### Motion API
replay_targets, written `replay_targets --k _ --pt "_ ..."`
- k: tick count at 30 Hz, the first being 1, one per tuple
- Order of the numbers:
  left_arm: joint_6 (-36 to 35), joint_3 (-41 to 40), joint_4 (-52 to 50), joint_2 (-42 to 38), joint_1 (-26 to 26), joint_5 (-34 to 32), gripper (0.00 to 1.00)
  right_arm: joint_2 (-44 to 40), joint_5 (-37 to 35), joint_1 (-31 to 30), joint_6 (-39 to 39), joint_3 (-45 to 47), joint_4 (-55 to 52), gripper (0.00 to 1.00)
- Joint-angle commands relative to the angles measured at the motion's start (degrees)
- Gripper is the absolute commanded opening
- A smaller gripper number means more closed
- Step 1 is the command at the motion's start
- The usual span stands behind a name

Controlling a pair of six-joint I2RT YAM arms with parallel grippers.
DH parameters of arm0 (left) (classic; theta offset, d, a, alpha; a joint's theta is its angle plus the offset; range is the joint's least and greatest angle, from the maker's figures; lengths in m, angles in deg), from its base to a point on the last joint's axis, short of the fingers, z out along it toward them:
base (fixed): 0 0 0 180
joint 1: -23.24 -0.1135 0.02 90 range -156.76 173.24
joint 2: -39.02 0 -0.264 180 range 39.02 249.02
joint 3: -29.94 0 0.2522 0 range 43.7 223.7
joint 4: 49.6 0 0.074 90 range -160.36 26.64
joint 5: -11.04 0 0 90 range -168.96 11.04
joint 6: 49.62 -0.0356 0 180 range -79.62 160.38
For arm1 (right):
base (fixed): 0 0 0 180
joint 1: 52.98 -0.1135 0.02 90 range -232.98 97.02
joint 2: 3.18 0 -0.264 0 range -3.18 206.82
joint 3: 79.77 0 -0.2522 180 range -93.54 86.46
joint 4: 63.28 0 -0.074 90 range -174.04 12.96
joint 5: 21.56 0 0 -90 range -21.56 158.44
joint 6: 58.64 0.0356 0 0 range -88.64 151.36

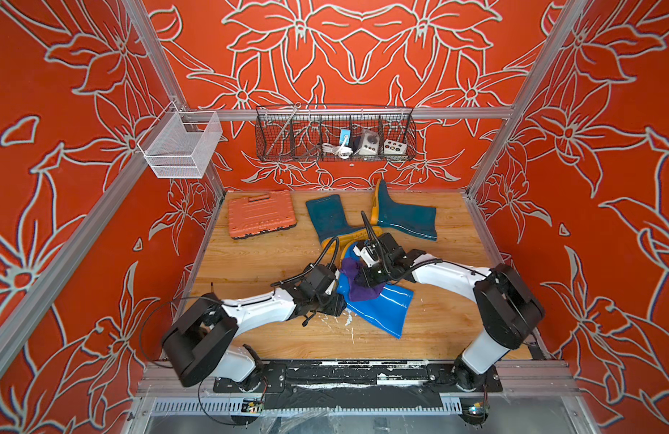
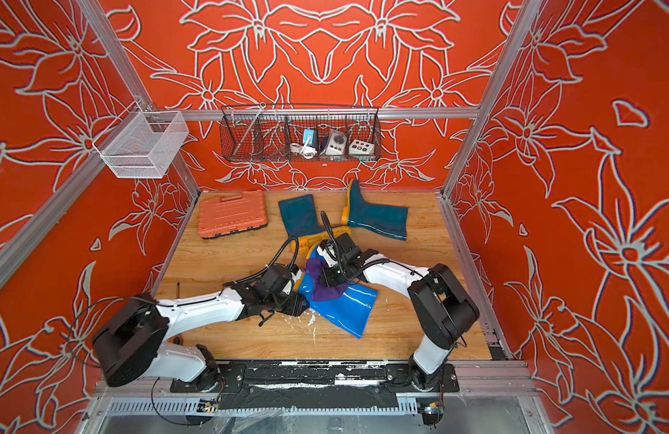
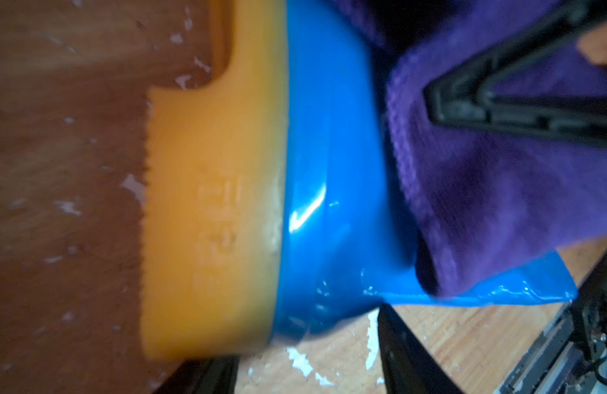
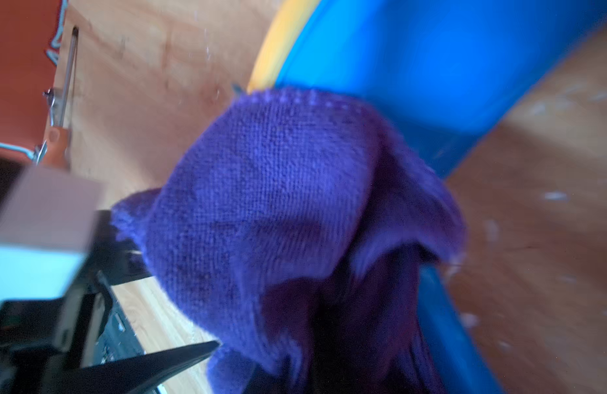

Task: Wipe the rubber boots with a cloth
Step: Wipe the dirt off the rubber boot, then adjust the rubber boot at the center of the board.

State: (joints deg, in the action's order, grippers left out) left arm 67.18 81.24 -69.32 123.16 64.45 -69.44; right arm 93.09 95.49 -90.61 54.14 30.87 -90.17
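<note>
— Nearest the base?
— Left gripper (image 1: 336, 302), jaws part-way apart at the orange heel of the blue boot (image 1: 382, 310), flat on the table (image 1: 269, 270). Clamped or merely bracing: cannot tell.
— Over the ankle?
— Right gripper (image 1: 368, 278), pinched tight on the purple cloth (image 4: 278, 204), bunched and pressed against the blue rubber. Mid-wipe on this boot, seemingly.
— Next?
— Probably dragging the cloth along the shaft toward the open top, keeping pressure, heel steadied.
— Farther back?
— A teal boot (image 1: 331, 218) near the blue toe, a second teal boot (image 1: 404, 218) beyond, neither touched by an arm; orange tool case (image 1: 259, 214) off to the side. Not yet wiped, at a guess.
</note>
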Motion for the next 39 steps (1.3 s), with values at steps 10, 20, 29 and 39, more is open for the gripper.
replay_targets --k 10,20,29,39 --pt "2.9 2.6 1.7 4.8 -0.2 -0.1 0.58 -13.6 -0.6 15.0 5.0 15.7 -0.2 0.00" --pt "4.4 2.6 1.0 3.6 -0.2 0.2 0.55 -10.6 -5.7 -4.2 11.4 13.5 6.1 0.00" --pt "2.1 3.8 -3.0 0.7 -0.3 -1.1 0.55 -25.6 -14.9 3.8 8.1 25.0 -6.1 0.00" --pt "-7.4 9.4 -7.3 -0.9 -0.9 -1.2 0.65 -46.8 -19.1 4.2 8.7 24.8 -12.7 0.00"
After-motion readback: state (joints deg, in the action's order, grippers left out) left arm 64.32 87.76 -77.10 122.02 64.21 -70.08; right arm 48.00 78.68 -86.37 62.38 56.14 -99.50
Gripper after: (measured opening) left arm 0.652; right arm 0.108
